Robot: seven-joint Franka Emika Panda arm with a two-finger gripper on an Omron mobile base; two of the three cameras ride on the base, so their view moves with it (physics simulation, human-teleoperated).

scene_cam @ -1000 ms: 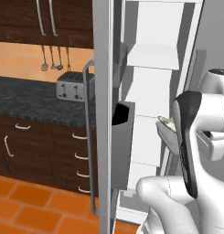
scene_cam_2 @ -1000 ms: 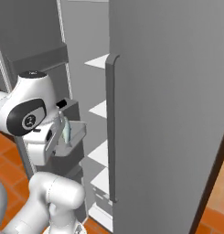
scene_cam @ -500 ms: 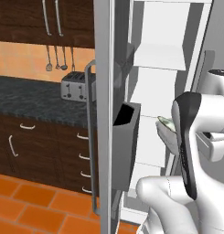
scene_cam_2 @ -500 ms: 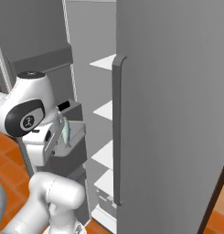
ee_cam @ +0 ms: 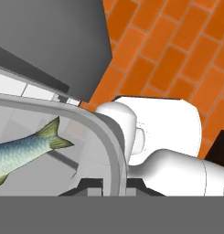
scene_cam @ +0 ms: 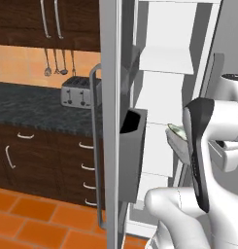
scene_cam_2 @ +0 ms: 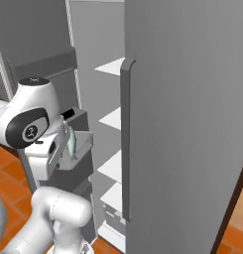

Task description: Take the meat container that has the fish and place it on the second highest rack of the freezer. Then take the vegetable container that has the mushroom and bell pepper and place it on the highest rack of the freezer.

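My gripper (ee_cam: 115, 185) is shut on the rim of the meat container (ee_cam: 105, 137), a shallow grey tray. The fish (ee_cam: 25, 150) lies in it, silvery green with its tail toward the rim. In the left base view the meat container (scene_cam: 175, 142) hangs in front of the open freezer (scene_cam: 165, 62), level with its middle white shelves, and the fish (scene_cam: 176, 129) shows just above the rim. In the right base view the meat container (scene_cam_2: 84, 149) with the fish (scene_cam_2: 72, 141) is held out from my white hand, left of the freezer shelves (scene_cam_2: 113, 67).
The open freezer door (scene_cam: 110, 121) stands close on the left with a dark bin (scene_cam: 132, 153) and a bar handle (scene_cam: 93, 146). Beyond it is a dark counter with a toaster (scene_cam: 77, 92). A second closed grey door (scene_cam_2: 192, 124) stands on the right. The floor is orange tile (scene_cam: 33, 219).
Both base views are almost the same and the freezer looks no larger or nearer, so the camera has hardly moved. The tray with the fish stays in my shut gripper.
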